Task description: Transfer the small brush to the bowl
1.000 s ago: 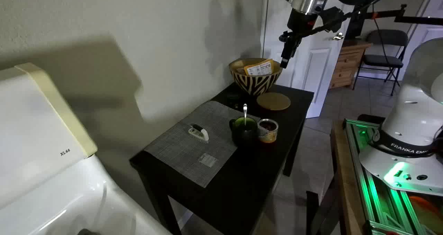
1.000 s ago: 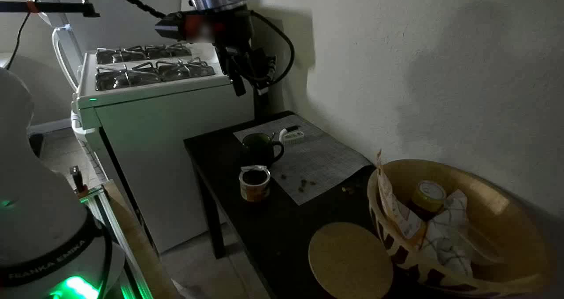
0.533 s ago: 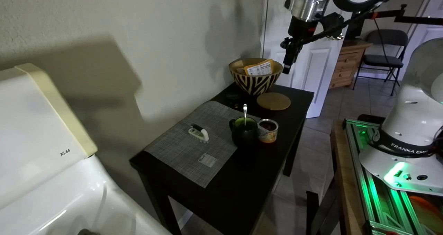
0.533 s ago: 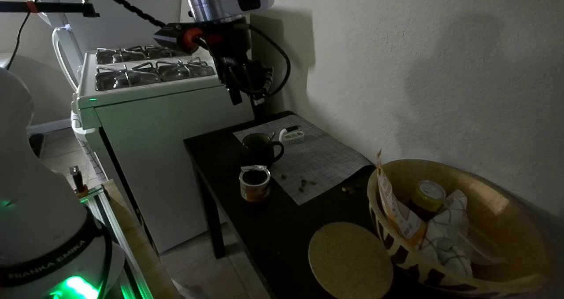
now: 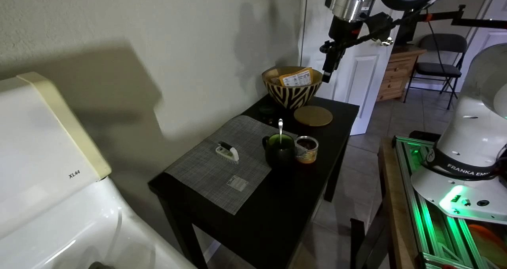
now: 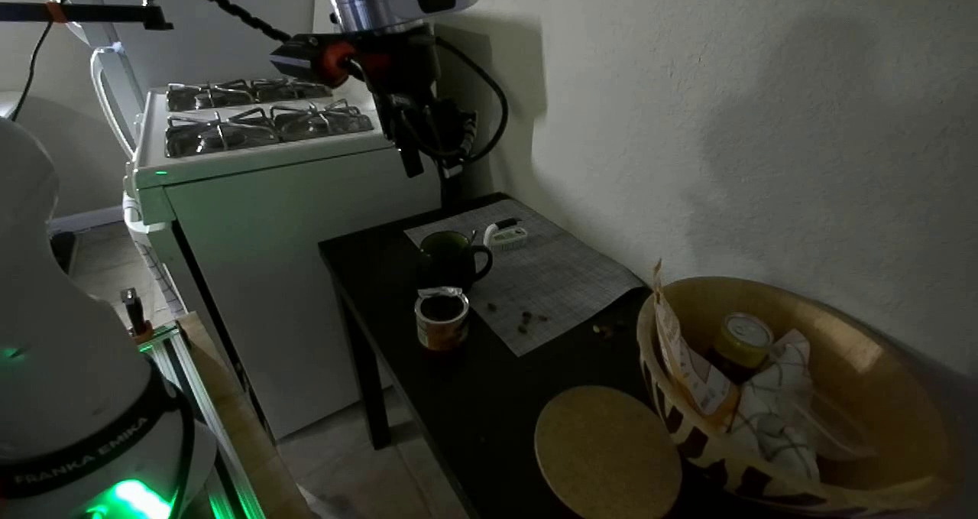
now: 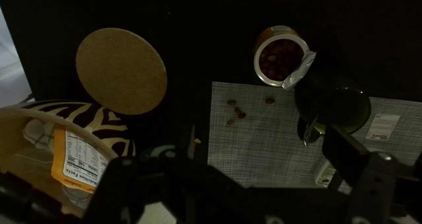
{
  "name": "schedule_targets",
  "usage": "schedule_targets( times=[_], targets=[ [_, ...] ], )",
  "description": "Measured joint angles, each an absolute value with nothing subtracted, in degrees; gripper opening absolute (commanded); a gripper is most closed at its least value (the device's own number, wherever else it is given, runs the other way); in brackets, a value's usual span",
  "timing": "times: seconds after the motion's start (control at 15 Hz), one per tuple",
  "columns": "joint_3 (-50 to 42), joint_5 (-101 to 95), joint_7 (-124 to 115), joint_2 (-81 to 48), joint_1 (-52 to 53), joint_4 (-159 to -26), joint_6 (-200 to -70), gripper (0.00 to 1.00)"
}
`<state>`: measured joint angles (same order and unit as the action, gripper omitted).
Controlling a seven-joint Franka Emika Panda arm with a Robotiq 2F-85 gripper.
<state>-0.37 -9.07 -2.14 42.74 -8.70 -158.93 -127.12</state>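
1. One small white brush (image 5: pixel 228 154), with a black section on its handle and short pale bristles, is laid on one grey woven placemat (image 5: pixel 202 174). In the wrist view the brush is partly covered by one of the jaws.
2. One large wide bowl (image 5: pixel 293 95), striped in tan and dark brown, is set toward the opposite end of one black worktop (image 5: pixel 273 209), well apart from the brush. In it are seen one orange-and-white printed packet (image 6: pixel 699 381), one yellow round container (image 6: pixel 741 343) with a grey top and one white checked cloth (image 6: pixel 772 420).
3. One round, flat tan board (image 6: pixel 607 450) is laid on the worktop just beside the bowl.
4. One dark green mug (image 5: pixel 279 156) with a handle is stood by the placemat's edge, and one shiny metal spoon (image 5: pixel 280 127) is held in it. Just beside the mug is placed one small round tub (image 6: pixel 442 328) with an orange-brown label and a peeled-back foil lid; the contents cannot be counted.
5. On the placemat, five small brown pieces (image 7: pixel 270 100) appear to be scattered in the wrist view, two of them touching.
6. One black gripper (image 6: pixel 432 169) is held above the worktop, its jaws spread apart.
7. Compared with half a second earlier, the gripper is found slightly higher in both exterior views; compared with one second earlier, slightly lower. The brush, bowl, mug, tub and board are left unmoved.
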Motion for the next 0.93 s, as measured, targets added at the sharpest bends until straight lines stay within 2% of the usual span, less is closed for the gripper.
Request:
schedule_targets(
  times=[0.6,0.93],
  targets=[
    [-2.12,-5.63,-2.68,33.62,-7.74,-154.86,-129.5,1.0],
    [1.2,-4.86,-19.15,23.33,-8.43,-148.36,-135.22,1.0]
  ],
)
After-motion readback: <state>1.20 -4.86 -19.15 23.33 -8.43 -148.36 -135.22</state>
